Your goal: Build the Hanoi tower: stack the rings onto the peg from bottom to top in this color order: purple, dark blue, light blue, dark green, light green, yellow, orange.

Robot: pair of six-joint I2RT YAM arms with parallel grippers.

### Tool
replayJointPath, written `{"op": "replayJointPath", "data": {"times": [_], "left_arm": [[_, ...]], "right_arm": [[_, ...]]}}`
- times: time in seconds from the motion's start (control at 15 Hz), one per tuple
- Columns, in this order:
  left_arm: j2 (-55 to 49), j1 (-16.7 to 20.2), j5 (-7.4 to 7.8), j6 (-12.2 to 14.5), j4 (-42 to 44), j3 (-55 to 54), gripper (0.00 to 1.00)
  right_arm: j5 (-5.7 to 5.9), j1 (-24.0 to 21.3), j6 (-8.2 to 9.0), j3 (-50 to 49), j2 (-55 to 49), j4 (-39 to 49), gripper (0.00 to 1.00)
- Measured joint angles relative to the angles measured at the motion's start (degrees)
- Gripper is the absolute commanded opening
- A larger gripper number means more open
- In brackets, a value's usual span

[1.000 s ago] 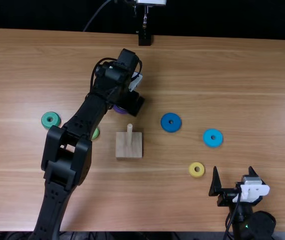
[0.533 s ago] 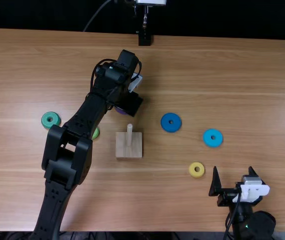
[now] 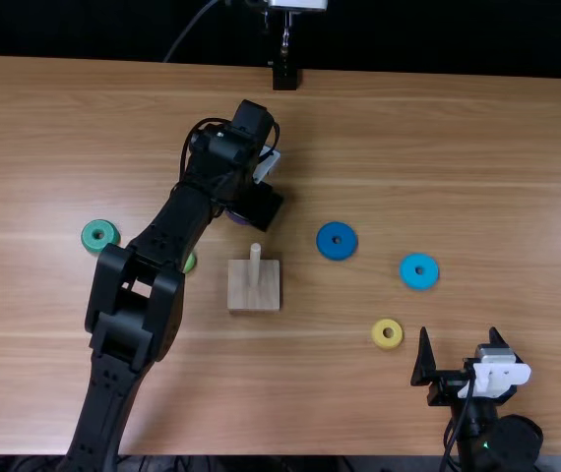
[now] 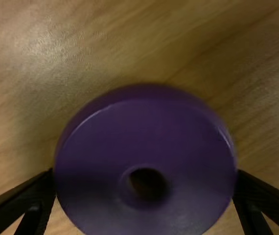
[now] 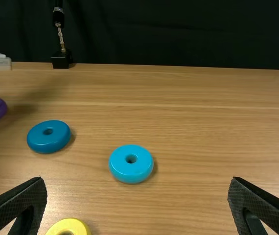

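Wooden table [image 3: 458,147] from above: left pincer [image 3: 258,208] partly covers purple ring [image 3: 236,217].

A black curtain [image 5: 178,34] is hanging in soft folds beyond the light brown wooden table [image 3: 438,128]. A metal stand [image 3: 285,39] is rising from a black block at the far edge; pale light is glazing the lengthwise grain.
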Motion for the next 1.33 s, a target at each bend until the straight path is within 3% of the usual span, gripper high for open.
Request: {"op": "replayJointPath", "data": {"times": [0.13, 0.2, 0.33, 0.4, 0.47, 0.8, 1.13, 1.33], "left_arm": [[0.0, 0.0, 0.04, 0.0, 0.02, 0.02, 1.0], [0.0, 0.0, 0.04, -0.04, 0.02, 0.02, 0.83], [0.0, 0.02, -0.04, 0.0, 0.04, 0.02, 0.31], [0.02, 0.04, -0.13, -0.02, 0.02, 0.02, 0.16], [0.0, 0.04, -0.11, -0.07, 0.02, 0.02, 0.09], [-0.24, 0.44, -0.17, -0.11, -1.4, 0.02, 0.08], [-7.54, 3.32, -0.17, -0.7, -13.2, -0.33, 0.07], [-21.7, 5.6, -0.15, -4.09, -5.01, -9.55, 0.07]], "right_arm": [[0.04, 0.0, -0.02, 0.0, 0.0, 0.0, 1.0], [0.02, 0.02, 0.0, 0.0, 0.0, -0.02, 1.0], [0.0, 0.0, 0.0, 0.0, 0.0, 0.0, 1.0], [0.02, 0.0, 0.02, 0.0, 0.0, 0.0, 1.0], [0.02, 0.02, -0.02, 0.0, 0.0, -0.02, 1.0], [0.02, 0.0, 0.02, 0.0, 0.0, -0.02, 1.0], [0.02, 0.0, 0.0, 0.0, 0.0, -0.07, 1.0], [0.04, 0.0, 0.02, 0.0, 0.0, 0.0, 1.0]]}}
